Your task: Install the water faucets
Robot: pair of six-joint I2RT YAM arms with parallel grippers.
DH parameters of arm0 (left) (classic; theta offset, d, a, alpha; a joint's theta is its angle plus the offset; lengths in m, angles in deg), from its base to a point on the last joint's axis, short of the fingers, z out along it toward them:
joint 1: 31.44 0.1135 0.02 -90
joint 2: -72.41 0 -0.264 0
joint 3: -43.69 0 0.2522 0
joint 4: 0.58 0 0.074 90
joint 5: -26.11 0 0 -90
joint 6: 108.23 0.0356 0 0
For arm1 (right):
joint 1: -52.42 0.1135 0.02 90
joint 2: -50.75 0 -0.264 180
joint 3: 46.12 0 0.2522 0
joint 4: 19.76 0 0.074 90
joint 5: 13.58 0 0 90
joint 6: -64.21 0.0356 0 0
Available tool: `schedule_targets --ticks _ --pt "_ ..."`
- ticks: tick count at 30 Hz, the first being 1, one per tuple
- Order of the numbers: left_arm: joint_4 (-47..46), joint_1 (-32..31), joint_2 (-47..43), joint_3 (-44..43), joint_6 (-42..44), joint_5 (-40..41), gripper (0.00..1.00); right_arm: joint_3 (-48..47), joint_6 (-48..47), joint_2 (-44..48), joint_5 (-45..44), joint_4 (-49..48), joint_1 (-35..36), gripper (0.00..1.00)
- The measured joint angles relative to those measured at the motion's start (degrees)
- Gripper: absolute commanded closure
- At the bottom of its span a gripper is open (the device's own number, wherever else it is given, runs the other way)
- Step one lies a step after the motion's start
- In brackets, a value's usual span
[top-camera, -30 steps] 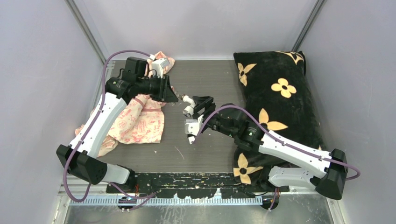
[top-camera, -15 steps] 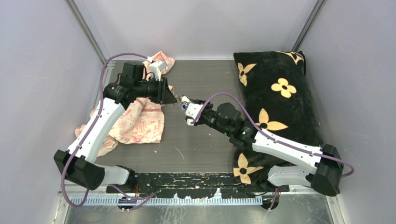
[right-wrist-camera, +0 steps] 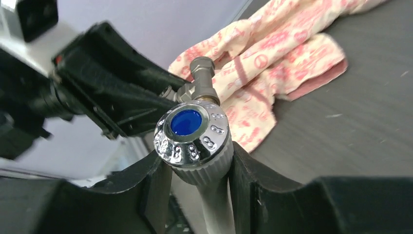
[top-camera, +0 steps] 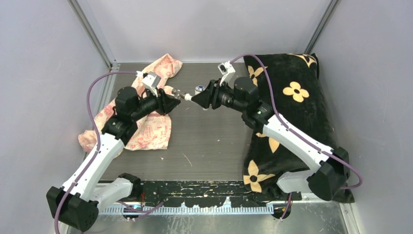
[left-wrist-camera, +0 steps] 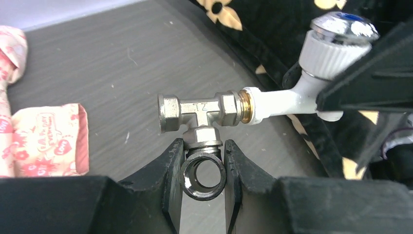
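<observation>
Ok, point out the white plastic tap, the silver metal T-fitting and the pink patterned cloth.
white plastic tap (right-wrist-camera: 186,123): right wrist view, knob's blue centre.
silver metal T-fitting (left-wrist-camera: 197,107): left wrist view, middle of its body.
pink patterned cloth (top-camera: 153,133): top external view, flat middle.

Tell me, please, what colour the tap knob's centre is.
Blue knob centre, clearest in the right wrist view.

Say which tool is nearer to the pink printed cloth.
Left. The left tool hovers at the pink printed cloth's right edge; the right tool is farther right, near the black flowered pillow.
</observation>
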Motion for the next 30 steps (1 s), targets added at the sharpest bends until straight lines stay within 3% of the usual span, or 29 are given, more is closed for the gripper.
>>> schedule_targets --ticks 8,11,12,15,16,20,23,30 --pt "-18.3 0.1 -5.4 14.3 0.0 7.6 1.00 -1.8 30.1 -9.0 8.2 -3.3 -4.6 0.99" --pt "-21.7 -0.1 -5.4 16.1 1.9 10.2 1.00 -1.9 38.0 -12.2 10.5 -5.4 -5.9 0.93" --pt "-22.0 -0.3 -5.5 16.4 2.7 10.9 1.00 -2.0 39.1 -12.8 11.0 -5.3 -6.1 0.85" --pt "-22.2 -1.2 -6.0 16.8 4.6 13.6 1.00 -2.9 41.7 -14.6 13.1 -5.5 -6.8 0.43" --pt "-22.3 -1.5 -6.2 16.8 5.3 14.3 1.00 -2.9 42.9 -15.2 14.0 -6.4 -7.0 0.33" --pt "-21.5 -3.0 -6.6 16.2 8.9 15.8 1.00 -2.9 45.7 -16.3 17.9 -7.7 -7.1 0.08" --pt "-18.6 -3.6 -6.5 15.0 11.1 16.3 1.00 -4.5 42.4 -16.0 18.8 -3.0 -7.1 0.00" --pt "-14.6 -3.6 -5.9 12.9 12.3 16.7 1.00 -7.3 30.7 -9.4 16.9 12.0 -10.0 0.00"
